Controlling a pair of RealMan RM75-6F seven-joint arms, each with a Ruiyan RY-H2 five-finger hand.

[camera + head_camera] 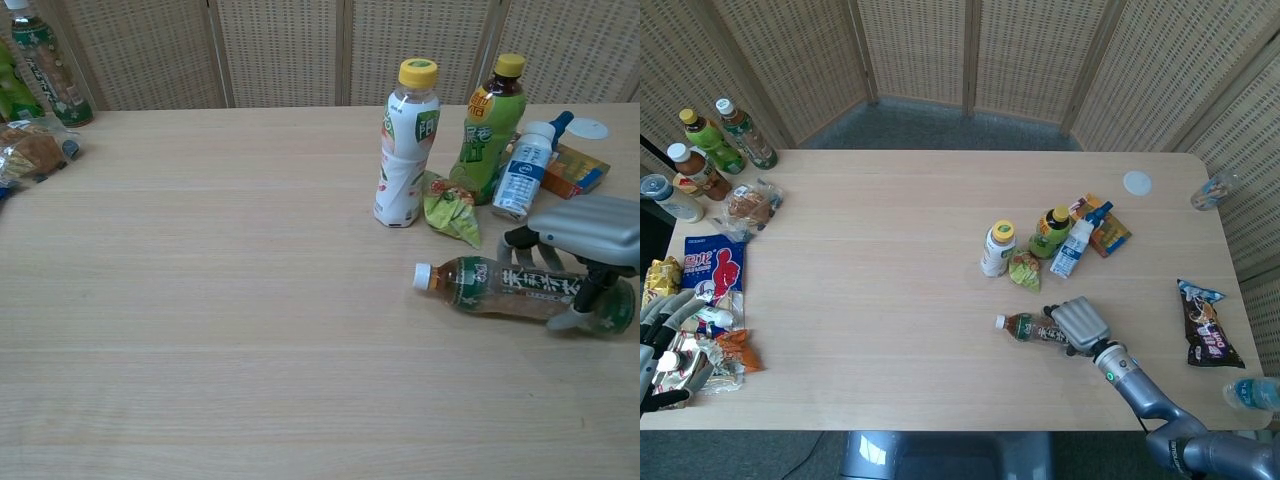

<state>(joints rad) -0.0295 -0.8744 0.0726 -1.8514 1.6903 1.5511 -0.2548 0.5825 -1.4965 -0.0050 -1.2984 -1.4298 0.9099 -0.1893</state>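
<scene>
Fingers of your right hand [585, 240] wrap the tea bottle [510, 288] lying just right of the bench's middle; it may roll free if grasped loosely. Left hand [662, 335] hangs open over snacks [702, 355].

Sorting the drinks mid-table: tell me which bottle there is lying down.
The brown tea bottle with the white cap, on its side under the right hand. The yellow-capped white bottle and green bottle behind it stand upright.
</scene>
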